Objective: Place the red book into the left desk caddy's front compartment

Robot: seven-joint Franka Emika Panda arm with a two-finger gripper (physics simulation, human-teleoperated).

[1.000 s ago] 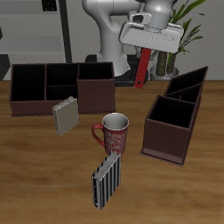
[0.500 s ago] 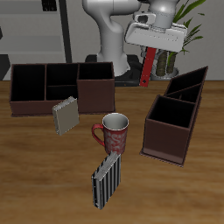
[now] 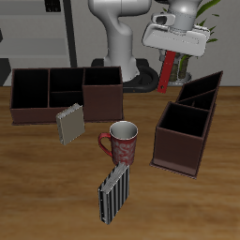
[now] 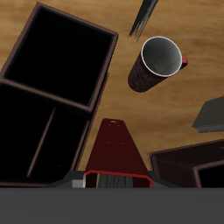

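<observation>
Our fingers (image 3: 170, 58) are closed on the top edge of the red book (image 3: 167, 73), which hangs straight down from them, long axis upright, clear of the bench (image 3: 56, 187). In the wrist view the book (image 4: 114, 153) runs away from the fingers toward the bench, its red cover narrowing with distance, so the grip looks square and the book does not seem to be tilted much.

The relation that matters now is where the left desk caddy (image 3: 187, 131) sits against the hanging book. The caddy stands below the fingers and nearer the bench's front edge, its slanted walls rising toward the back. We judge that the book is beside the caddy, over bare bench, not yet above the front compartment (image 3: 180, 127), the big square section closest to the front edge. From the wrist view the large dark opening (image 4: 61, 57) lies ahead and to the left of the book's lower edge, with narrower divided sections closer in.

So the next move, as we read it, is to carry the book forward and sideways, toward the caddy, until its lower edge is over that square opening, then lower it with the long axis kept upright so it clears the divider wall.

The mug (image 3: 122, 142), the grey book (image 3: 68, 123), the striped book (image 3: 114, 194) and the low wide caddy (image 3: 66, 92) are all well apart from the fingers and out of the path.
</observation>
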